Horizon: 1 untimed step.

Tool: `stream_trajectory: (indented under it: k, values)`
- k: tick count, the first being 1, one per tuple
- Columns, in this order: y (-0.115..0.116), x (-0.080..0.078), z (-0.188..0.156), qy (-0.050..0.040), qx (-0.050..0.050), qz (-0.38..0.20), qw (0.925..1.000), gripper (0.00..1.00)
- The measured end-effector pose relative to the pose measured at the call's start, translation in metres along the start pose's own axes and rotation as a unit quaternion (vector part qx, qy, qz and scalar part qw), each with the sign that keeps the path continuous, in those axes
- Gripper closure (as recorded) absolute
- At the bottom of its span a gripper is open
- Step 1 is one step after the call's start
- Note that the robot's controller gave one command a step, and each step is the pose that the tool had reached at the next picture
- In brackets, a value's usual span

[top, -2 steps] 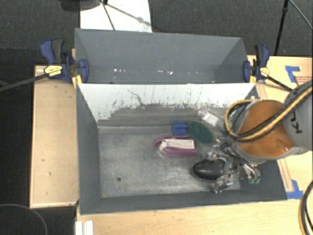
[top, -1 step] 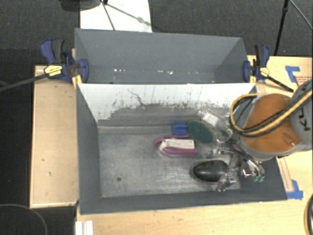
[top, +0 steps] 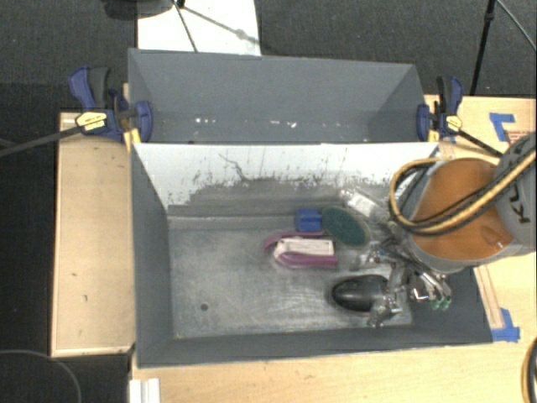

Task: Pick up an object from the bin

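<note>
I have the gripper [top: 388,300] low in the front right part of the bin [top: 210,309], right at the right end of a black oval thing [top: 352,294]. That thing lies flat on the floor, its long axis running left to right. I cannot tell whether the gripper stands wide or narrow. Behind it lie a purple and white pack [top: 302,252], its label too small to read, a blue block [top: 308,221] and a dark green pad [top: 344,225].
</note>
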State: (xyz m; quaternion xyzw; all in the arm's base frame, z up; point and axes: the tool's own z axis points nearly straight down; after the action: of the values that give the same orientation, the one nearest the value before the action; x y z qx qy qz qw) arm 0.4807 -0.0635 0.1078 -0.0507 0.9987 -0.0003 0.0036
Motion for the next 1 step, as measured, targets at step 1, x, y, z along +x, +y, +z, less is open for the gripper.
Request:
stream_trajectory:
  k: [1]
  values:
    - [0.0019,0.0006,0.0357,-0.0004,0.000,0.082,0.9967,0.00]
